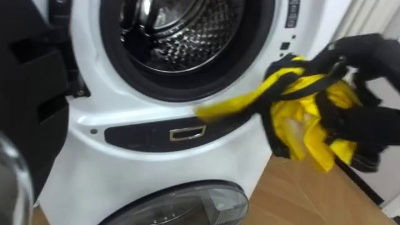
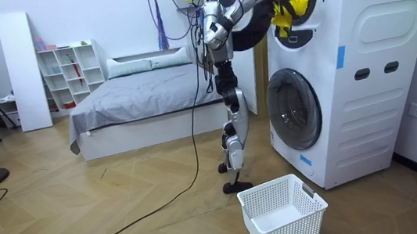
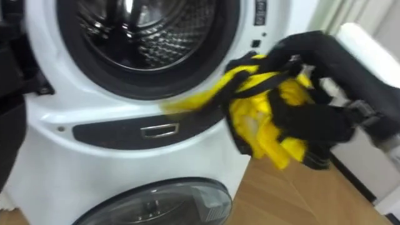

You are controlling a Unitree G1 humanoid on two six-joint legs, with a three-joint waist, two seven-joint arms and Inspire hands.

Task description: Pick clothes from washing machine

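The dark round door (image 1: pixel 28 94) stands open at the left edge of the glossy white washing machine (image 1: pixel 94 119), whose dimpled steel drum (image 1: pixel 181 34) gleams inside. Outside the opening's lower right rim, a crumpled yellow-and-black garment (image 1: pixel 300 119) hangs bunched in the right hand (image 1: pixel 365 128), black fingers curled round the cloth

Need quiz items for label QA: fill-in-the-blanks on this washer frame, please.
The right robot hand is shut on a ___ and black garment.
The open drum belongs to the ___ of the two stacked machines.
The white basket stands on the ___.
Missing: yellow; upper; floor.
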